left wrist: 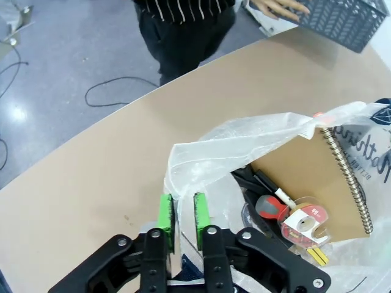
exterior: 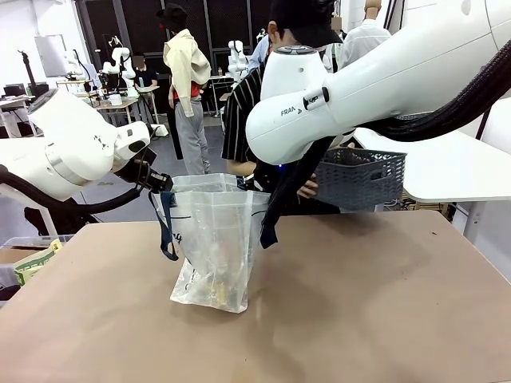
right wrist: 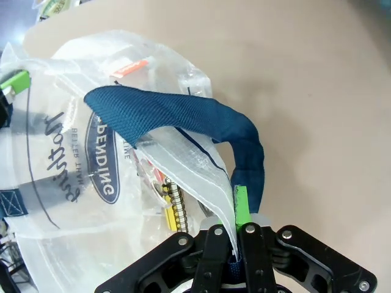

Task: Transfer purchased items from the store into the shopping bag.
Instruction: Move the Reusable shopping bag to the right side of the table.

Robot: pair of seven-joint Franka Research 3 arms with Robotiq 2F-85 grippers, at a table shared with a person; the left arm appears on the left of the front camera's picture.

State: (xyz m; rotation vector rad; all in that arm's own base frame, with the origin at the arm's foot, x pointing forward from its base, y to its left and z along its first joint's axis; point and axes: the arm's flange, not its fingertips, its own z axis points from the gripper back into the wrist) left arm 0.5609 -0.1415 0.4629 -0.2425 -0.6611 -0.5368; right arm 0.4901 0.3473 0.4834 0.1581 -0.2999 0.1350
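Note:
The shopping bag stands open on the brown table, translucent white with navy handles. Inside lie purchased items: a brown spiral notebook, a red and black item, a tape roll and a yellowish piece. At the bag's left rim my left gripper has its green pads a narrow gap apart, with the plastic edge just ahead of them. My right gripper is shut on the bag's film beside the navy handle. A person's hand holds the store, a grey lattice basket, beyond the table's far edge.
A person in a striped shirt stands at the far side behind my right arm. A white table sits at the right. A box with printed packs lies off the left edge. The near tabletop is bare.

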